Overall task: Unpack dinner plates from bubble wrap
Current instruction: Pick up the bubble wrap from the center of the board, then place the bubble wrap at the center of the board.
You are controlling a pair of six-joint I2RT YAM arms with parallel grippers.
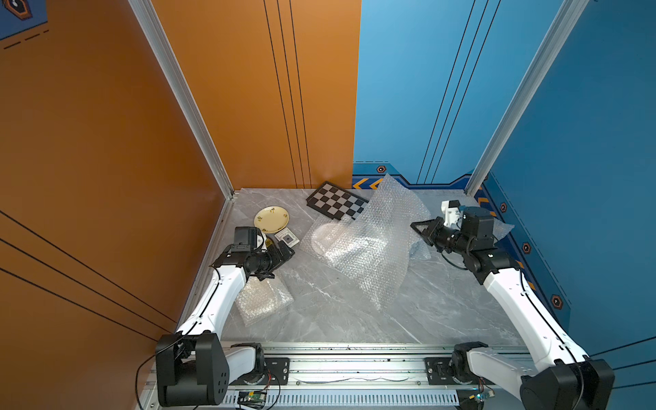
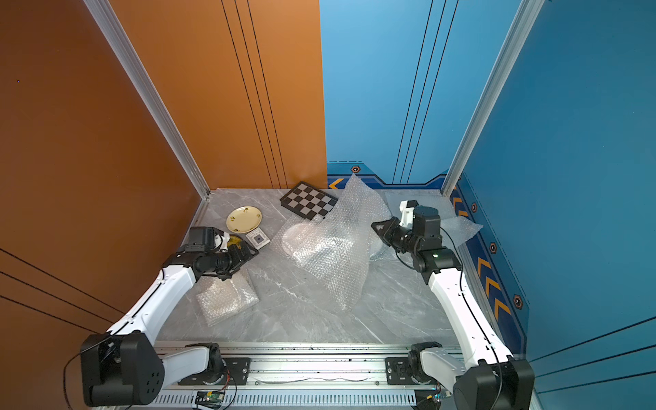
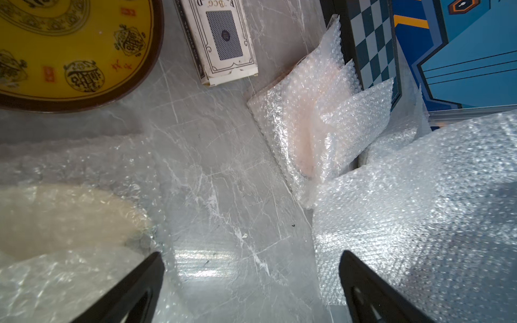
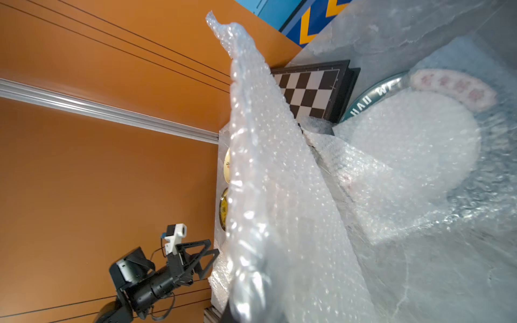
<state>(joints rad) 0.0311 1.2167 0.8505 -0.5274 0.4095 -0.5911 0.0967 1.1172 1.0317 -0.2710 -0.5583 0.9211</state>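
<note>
Inward, right arm (image 1: 511,294) extended, fingers (image 1: 421,228) pinching bubble wrap (image 1: 376,234)

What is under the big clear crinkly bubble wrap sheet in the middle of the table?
A round white plate shows through the clear bubble wrap sheet; in the right wrist view a dark lettered rim pokes out. The plate's centre and anything else beneath are hidden.

free: bare table (image 1: 337,319) front-centre | blocked: raised bubble wrap (image 1: 369,238) — centre; checkerboard (image 1: 335,204) — back wall
</note>
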